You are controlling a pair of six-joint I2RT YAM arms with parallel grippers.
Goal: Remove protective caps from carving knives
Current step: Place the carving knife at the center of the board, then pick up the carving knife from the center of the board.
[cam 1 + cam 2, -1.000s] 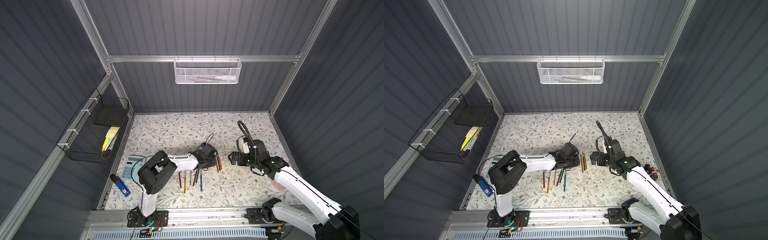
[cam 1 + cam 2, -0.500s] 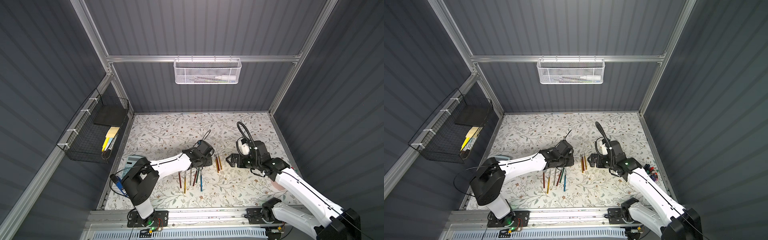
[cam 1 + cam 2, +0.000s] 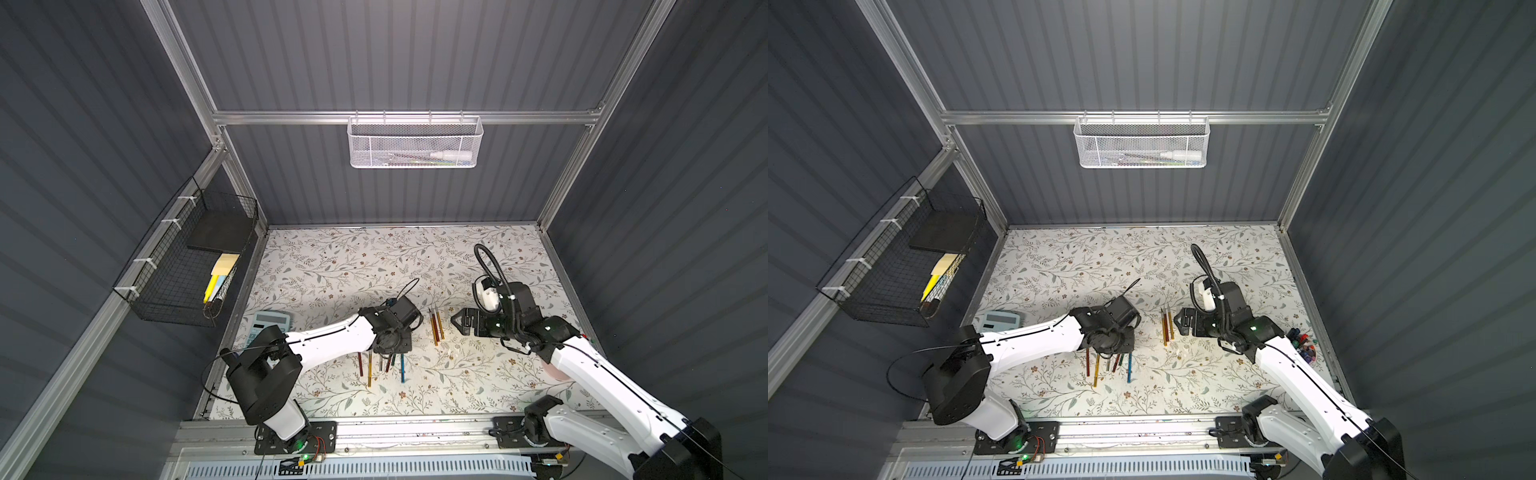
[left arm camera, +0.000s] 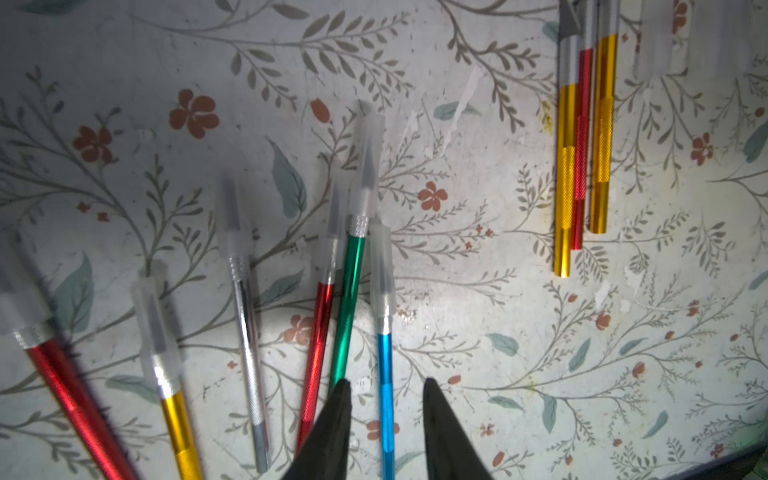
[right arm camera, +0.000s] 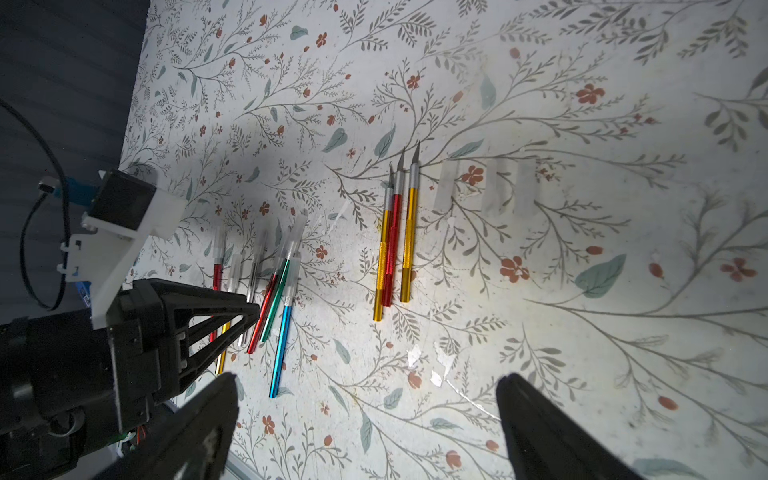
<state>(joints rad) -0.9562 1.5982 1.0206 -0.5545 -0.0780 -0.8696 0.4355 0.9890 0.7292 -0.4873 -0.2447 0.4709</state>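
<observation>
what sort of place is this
Probably a lab robot cell: dark walls on an aluminium frame, a left arm and right arm bolted to a rail, knives laid out on a floral table.

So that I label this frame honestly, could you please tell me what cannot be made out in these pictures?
Both top views: the capped knives have their tips hidden under the left claw.
Left wrist view: the outermost red knife has its cap blurred and cut by the edge.
Loose caps: faint in the right wrist view, indiscernible from above.
White basket: mesh veils its contents.
</observation>
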